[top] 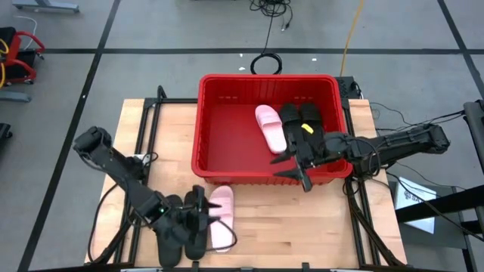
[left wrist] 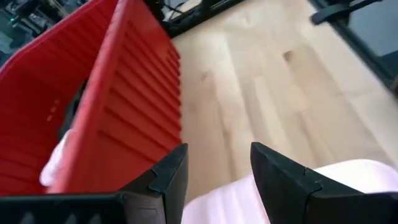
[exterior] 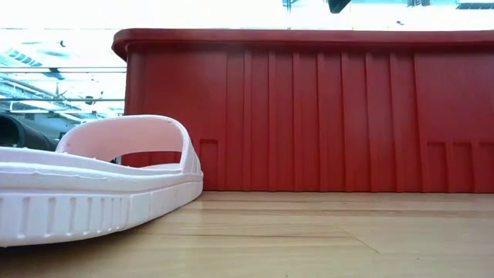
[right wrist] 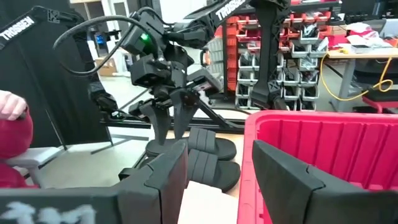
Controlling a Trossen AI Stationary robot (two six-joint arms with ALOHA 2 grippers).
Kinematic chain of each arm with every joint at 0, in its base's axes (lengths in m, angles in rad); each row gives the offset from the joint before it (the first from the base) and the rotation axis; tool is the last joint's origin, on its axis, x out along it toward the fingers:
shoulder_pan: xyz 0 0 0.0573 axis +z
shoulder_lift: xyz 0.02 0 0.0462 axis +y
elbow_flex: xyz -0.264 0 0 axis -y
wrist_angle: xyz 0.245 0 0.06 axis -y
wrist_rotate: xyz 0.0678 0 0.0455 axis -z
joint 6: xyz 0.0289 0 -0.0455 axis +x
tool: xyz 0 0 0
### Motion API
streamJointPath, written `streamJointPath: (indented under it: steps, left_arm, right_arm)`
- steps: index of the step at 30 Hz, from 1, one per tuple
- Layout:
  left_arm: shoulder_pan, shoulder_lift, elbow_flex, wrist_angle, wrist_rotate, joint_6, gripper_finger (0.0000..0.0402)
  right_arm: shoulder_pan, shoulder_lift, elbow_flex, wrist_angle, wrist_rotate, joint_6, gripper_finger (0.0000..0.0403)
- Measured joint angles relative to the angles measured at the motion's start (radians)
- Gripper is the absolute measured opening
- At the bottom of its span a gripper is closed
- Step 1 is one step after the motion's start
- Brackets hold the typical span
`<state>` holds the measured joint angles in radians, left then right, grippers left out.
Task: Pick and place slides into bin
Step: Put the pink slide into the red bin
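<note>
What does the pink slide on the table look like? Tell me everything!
The pink slide on the table is pale pink and looks like soft foam, with one wide arched strap and grooves along its sole edge. It lies flat, right way up, on the wooden table, outside the red bin, beside black slides. The left gripper is open over it.

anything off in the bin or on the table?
Nothing stands out. One pink slide and two black ones lie flat in the bin; the rest sit on the table by the left gripper. Nothing damaged.
</note>
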<state>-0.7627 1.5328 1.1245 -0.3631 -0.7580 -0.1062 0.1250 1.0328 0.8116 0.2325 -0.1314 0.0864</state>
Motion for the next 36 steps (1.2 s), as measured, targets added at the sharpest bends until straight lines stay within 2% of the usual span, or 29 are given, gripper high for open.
streamJointPath:
  steps: [8, 12, 15, 22, 31, 36]
  left_arm:
    - [-0.024, 0.151, 0.034, 0.003, -0.009, -0.016, 0.0175]
    - [0.009, 0.201, 0.045, 0.000, 0.055, -0.011, 0.0175]
    - [0.036, 0.217, 0.047, 0.003, 0.118, -0.039, 0.0175]
    - [0.080, 0.267, 0.048, -0.008, 0.186, -0.059, 0.0175]
    - [0.121, 0.313, 0.047, -0.060, 0.209, -0.064, 0.0175]
    - [0.146, 0.312, 0.047, -0.127, 0.210, -0.128, 0.0175]
  right_arm:
    - [0.015, 0.000, 0.000, 0.003, 0.004, -0.001, 0.0171]
    - [0.014, 0.000, 0.000, 0.003, 0.005, -0.022, 0.0171]
    - [0.014, 0.000, 0.000, 0.004, 0.005, -0.027, 0.0171]
    - [0.014, 0.000, 0.000, 0.018, 0.005, -0.055, 0.0171]
    - [0.014, 0.000, 0.000, 0.018, 0.005, -0.054, 0.0171]
    - [0.014, 0.001, 0.000, 0.018, 0.005, -0.054, 0.0171]
